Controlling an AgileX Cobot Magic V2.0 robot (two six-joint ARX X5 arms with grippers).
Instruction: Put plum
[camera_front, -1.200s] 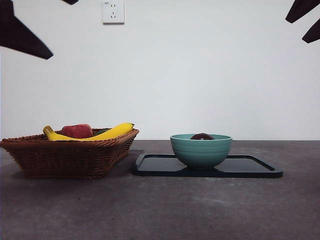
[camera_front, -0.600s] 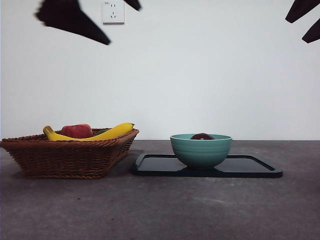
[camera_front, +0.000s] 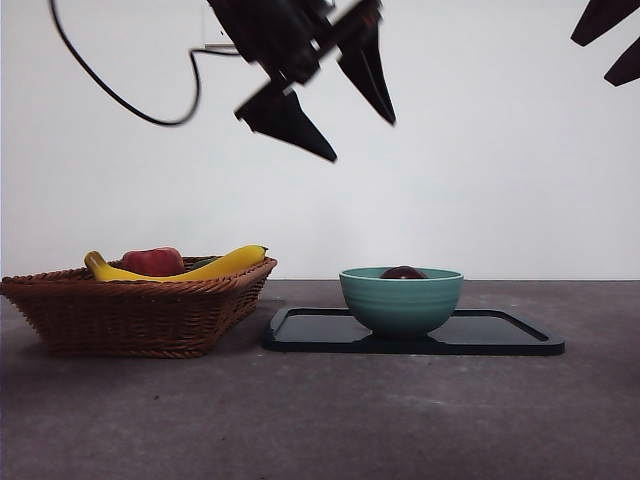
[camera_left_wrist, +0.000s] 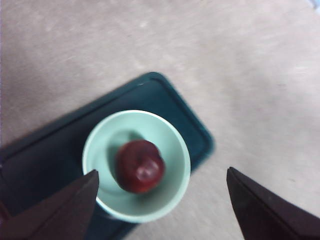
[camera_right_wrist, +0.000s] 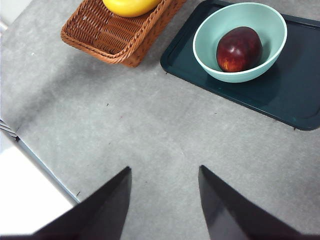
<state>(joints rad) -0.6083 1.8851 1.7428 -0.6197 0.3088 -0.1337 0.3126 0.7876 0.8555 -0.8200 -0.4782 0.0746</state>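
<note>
1. The plum (camera_left_wrist: 140, 166) lay in the green bowl (camera_left_wrist: 172, 200) on the dark tray (camera_left_wrist: 30, 165), lower centre of frame.
2. The left gripper (camera_front: 335, 108) hung spread and empty, high in the front view; descending off-centre risked striking the rim.
3. The right gripper (camera_right_wrist: 165, 200) waited, spread.

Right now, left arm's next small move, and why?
Probably lower the left gripper straight down onto the plum. Its jaws are open and hang high above the teal bowl holding the plum; the right gripper waits apart.
</note>
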